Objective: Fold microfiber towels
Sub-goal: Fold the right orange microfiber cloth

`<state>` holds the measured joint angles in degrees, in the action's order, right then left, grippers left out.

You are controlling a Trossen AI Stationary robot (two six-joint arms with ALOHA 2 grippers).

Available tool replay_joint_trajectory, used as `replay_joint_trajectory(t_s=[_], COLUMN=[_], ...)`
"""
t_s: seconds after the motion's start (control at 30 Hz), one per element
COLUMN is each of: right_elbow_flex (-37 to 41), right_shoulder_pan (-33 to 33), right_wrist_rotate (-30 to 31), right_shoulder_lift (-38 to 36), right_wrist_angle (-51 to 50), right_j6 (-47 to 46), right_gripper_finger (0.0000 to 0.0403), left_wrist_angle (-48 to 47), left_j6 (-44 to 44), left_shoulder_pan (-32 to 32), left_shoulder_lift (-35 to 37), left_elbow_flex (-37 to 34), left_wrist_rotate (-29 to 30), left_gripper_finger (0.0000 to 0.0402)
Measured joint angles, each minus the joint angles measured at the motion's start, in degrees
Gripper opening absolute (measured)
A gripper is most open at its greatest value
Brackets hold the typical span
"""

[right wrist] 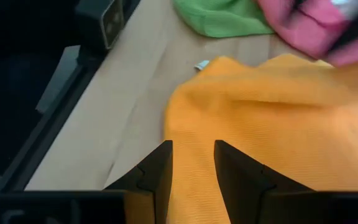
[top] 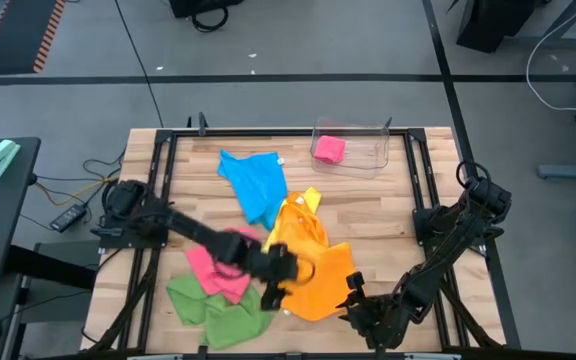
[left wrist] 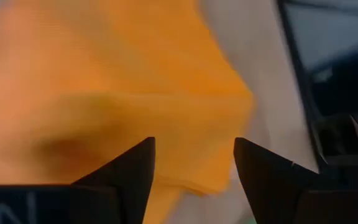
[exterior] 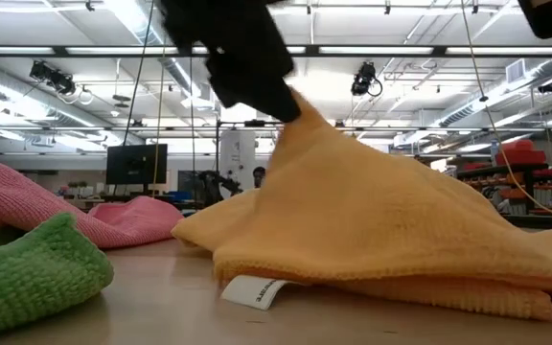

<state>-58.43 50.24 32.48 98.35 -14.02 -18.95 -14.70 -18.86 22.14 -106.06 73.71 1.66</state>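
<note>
The orange towel [top: 313, 265] is spread near the front edge of the table [top: 398, 210], its middle raised into a peak in the low view, its white label [exterior: 254, 290] lying on the wood beneath the near hem. The left gripper [top: 273, 285] is placed over the towel's left part, and in its wrist view the fingers [left wrist: 129, 171] are seen parted with orange cloth below them and nothing pinched between, so it is judged released. The peak is judged to be a fold just let go or about to be taken (which cannot be told).

The right gripper [top: 358, 305] is held at the towel's near right edge; its fingers [right wrist: 157, 171] are set narrowly apart over the cloth, and the hem is not nipped. It is kept hovering there, not touching the cloth.

The remaining cloths are kept aside, presumably awaiting their turn: the pink towel [top: 213, 270] and the green towel [top: 213, 310] just left, the blue towel [top: 258, 185] farther back, the yellow towel [top: 308, 200] peeping out behind the orange one. A folded pink cloth [top: 329, 149] is lying in the clear bin [top: 368, 150] at the far side.
</note>
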Motion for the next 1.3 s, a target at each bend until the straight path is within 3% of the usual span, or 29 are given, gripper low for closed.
replay_joint_trajectory(t_s=[0.27, 0.6, 0.83, 1.0, 1.17, 1.3], right_elbow_flex=[0.0, 0.0, 0.0, 0.0, 0.0, 0.0], right_shoulder_pan=[-1.5, -1.7, -1.7, -1.9, -2.7, -3.3], right_wrist_rotate=[0.8, 0.7, 0.7, 0.7, 0.7, 0.5], right_shoulder_lift=[0.0, -0.1, -0.1, -0.1, -0.1, -0.1], right_wrist_angle=[0.0, 0.2, 0.4, 1.1, 1.5, 1.4], right_j6=[-0.5, -1.0, -0.7, -0.2, 0.3, 0.0], right_gripper_finger=[0.0127, 0.0127, 0.0127, 0.0127, 0.0127, 0.0127], left_wrist_angle=[-4.3, -4.7, -1.9, -1.7, -1.8, -1.2], left_j6=[1.6, 2.1, 19.2, 30.1, 51.9, 67.5], left_shoulder_pan=[5.2, 6.3, 12.6, 15.3, 18.0, 19.3], left_shoulder_lift=[0.0, -1.1, -5.4, -8.3, -9.3, -11.1], left_elbow_flex=[0.0, 0.0, 0.0, 0.0, 0.1, 0.1], left_wrist_rotate=[16.3, 10.3, 18.7, 30.2, 39.1, 40.3], left_gripper_finger=[0.0200, 0.0185, 0.0186, 0.0202, 0.0217, 0.0227])
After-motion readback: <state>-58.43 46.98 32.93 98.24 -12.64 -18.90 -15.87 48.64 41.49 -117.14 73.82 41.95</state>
